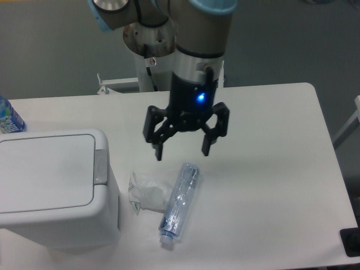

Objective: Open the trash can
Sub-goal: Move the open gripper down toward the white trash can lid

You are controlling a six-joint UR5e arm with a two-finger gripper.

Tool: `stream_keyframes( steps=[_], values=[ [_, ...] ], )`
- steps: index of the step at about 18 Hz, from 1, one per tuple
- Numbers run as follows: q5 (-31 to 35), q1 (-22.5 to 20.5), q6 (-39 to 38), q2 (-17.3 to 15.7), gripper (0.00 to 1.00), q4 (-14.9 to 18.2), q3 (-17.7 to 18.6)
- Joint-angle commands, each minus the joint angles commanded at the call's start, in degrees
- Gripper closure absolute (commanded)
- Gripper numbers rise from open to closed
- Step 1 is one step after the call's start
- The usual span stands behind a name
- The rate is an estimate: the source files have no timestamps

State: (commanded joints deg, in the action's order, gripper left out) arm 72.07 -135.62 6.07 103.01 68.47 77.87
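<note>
Boxy white plastic trash can (53, 188), lid down, lower left.
Black claw (183, 153) hovers spread wide, mid-view above the white surface (270, 169).

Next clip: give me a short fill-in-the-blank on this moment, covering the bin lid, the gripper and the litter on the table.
1. The lid of the trash can is ____.
2. The gripper hangs above the table with its jaws ____ and nothing between them.
3. The crumpled wrapper lies between the trash can and the clear ____.
4. The gripper is to the ____ of the trash can in the camera view.

Missing words: closed; open; bottle; right
</note>
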Motion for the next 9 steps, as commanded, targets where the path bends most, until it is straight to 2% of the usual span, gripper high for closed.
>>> stream_keyframes(
  steps=[9],
  values=[
    [-0.09,1.76,-0.09,0.26,0.00,0.00,1.14]
  ],
)
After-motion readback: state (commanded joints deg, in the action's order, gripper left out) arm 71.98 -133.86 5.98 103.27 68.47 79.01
